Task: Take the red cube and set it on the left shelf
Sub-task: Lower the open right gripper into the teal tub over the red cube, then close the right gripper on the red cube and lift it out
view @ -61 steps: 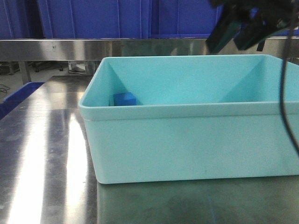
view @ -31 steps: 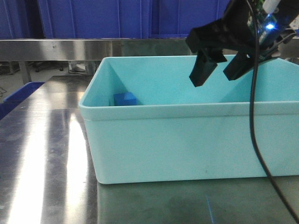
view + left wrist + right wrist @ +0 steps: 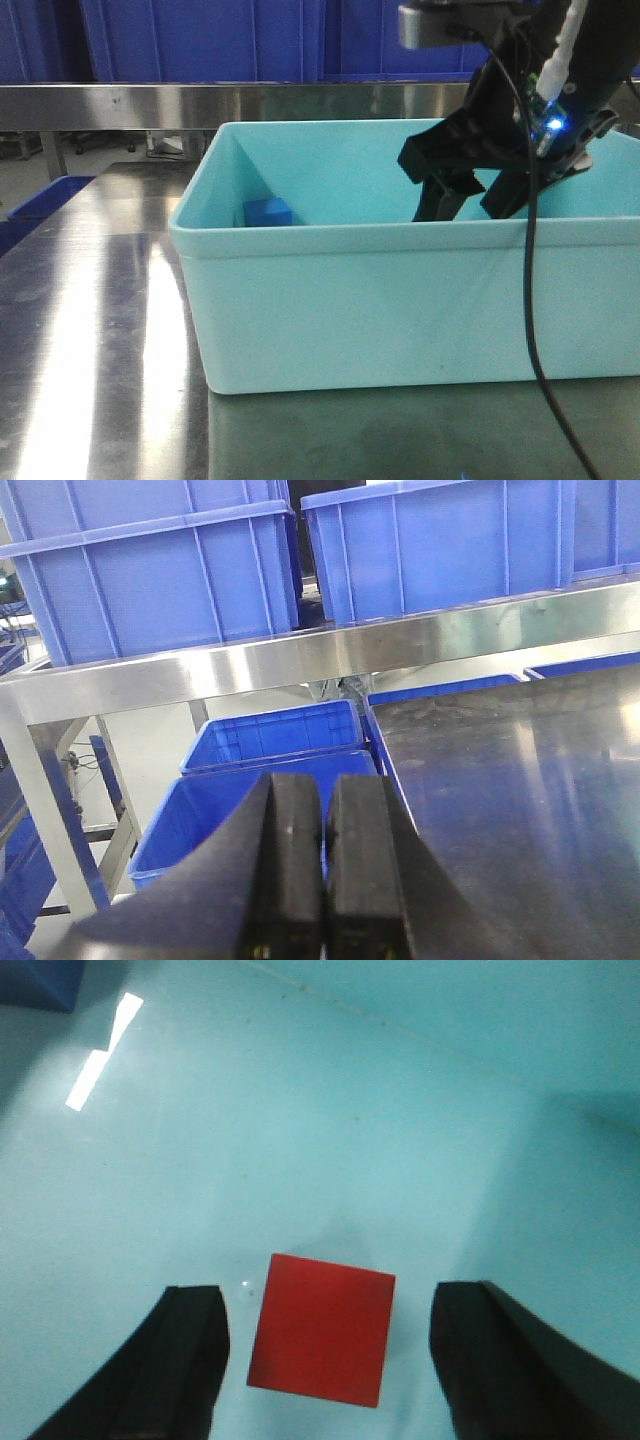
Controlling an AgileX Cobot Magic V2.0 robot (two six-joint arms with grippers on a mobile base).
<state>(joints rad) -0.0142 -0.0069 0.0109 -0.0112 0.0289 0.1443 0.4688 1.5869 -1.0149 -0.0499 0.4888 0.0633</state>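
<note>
My two right fingers (image 3: 190,1360) are spread, down inside the one teal bin (image 3: 400,300). The one red cube (image 3: 322,1330) lies on the bin floor between them, with a gap on each side. One blue cube (image 3: 40,982) sits at 11 o'clock from it, in a corner. My two left fingers (image 3: 295,860) are pressed together, holding nothing.

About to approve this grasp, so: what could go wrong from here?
The red cube sits slightly skewed between the fingers of the open right gripper; closing may twist it or pinch corners.
The gripper is low inside the teal bin; lifting out could catch its rim.
The cable hangs across the bin's front and might snag.
</note>
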